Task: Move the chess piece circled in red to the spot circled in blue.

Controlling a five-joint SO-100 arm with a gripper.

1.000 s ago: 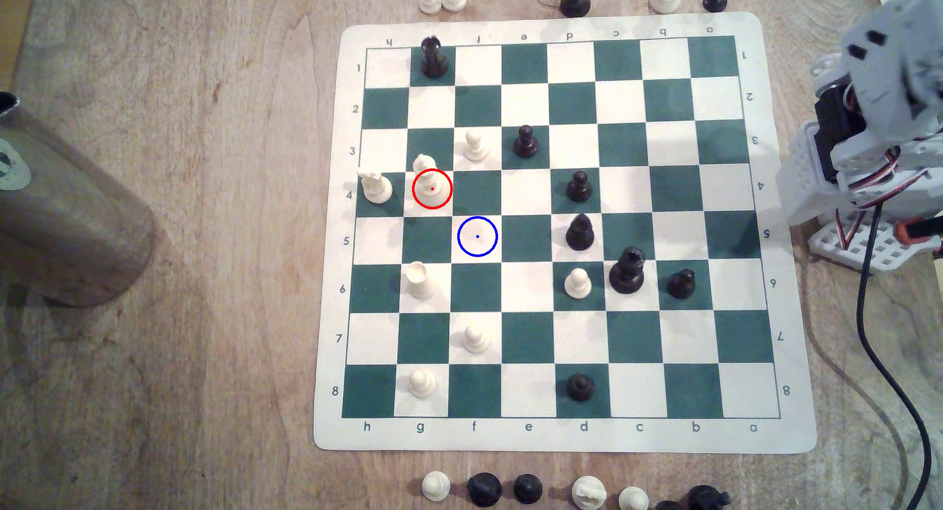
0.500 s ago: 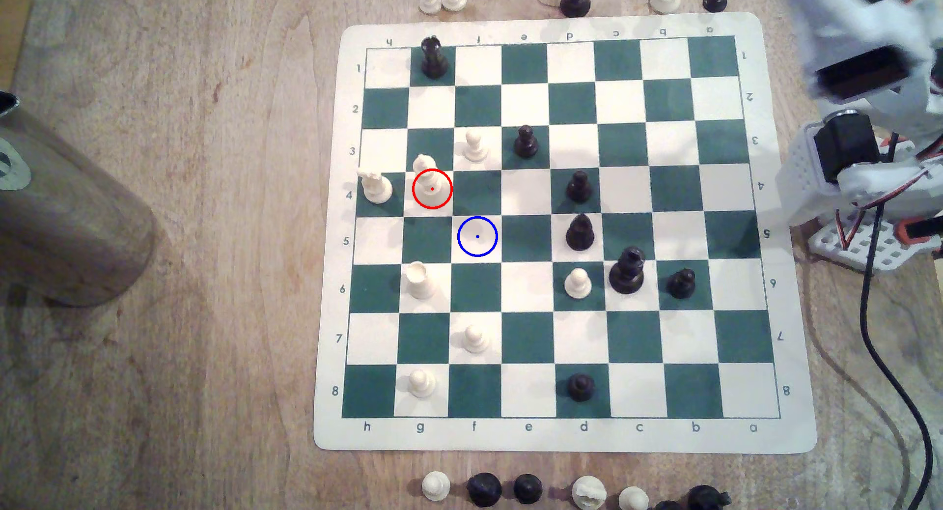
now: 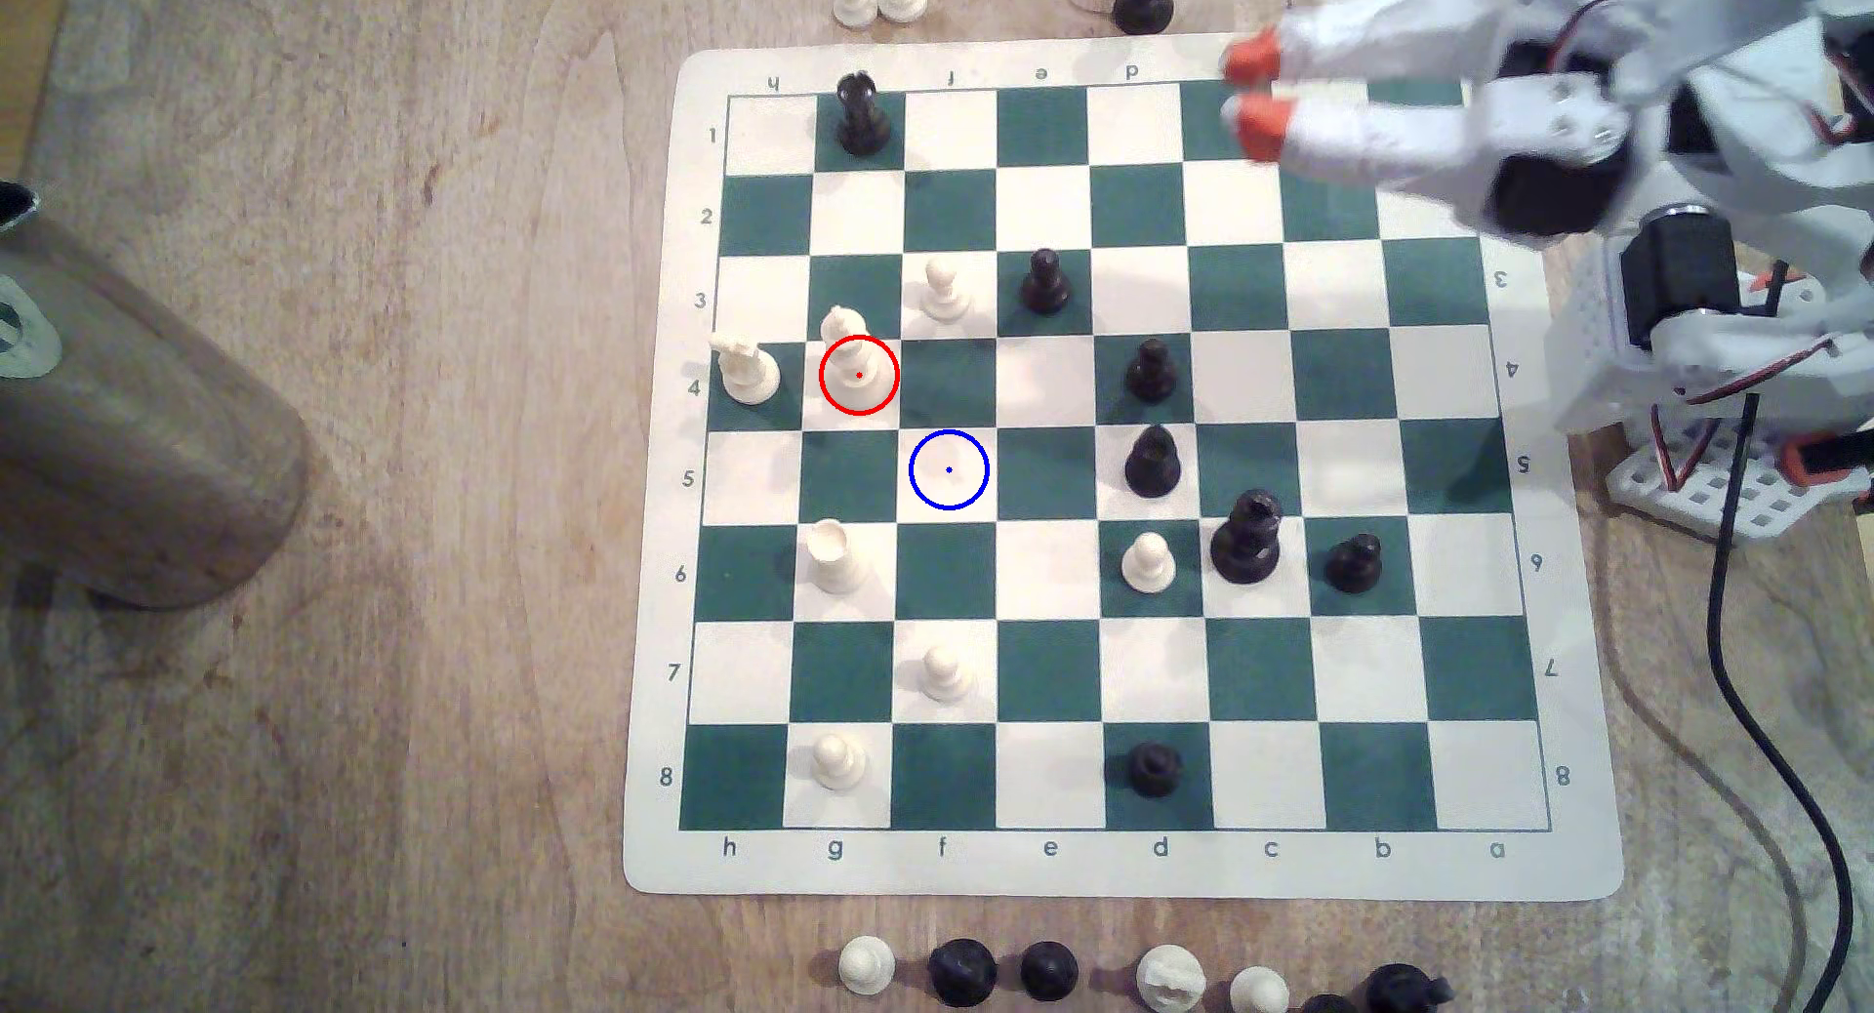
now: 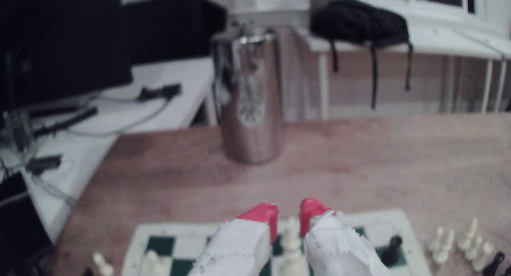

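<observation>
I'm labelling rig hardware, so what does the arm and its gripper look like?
The gripper has two long white fingers, wrapped in torn-edged tape or paper, ending in red-orange fingertips. The arm is white plastic with black motor blocks, red, white and black wires, and a perforated white base.

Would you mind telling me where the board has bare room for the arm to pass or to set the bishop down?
The blue-ringed square is bare, as are the squares beside it. Row 2 is an open lane. It is crowded around the ringed bishop: a cross-topped piece and a pawn stand close. The open end effector hovers over the board's far corner.
</observation>
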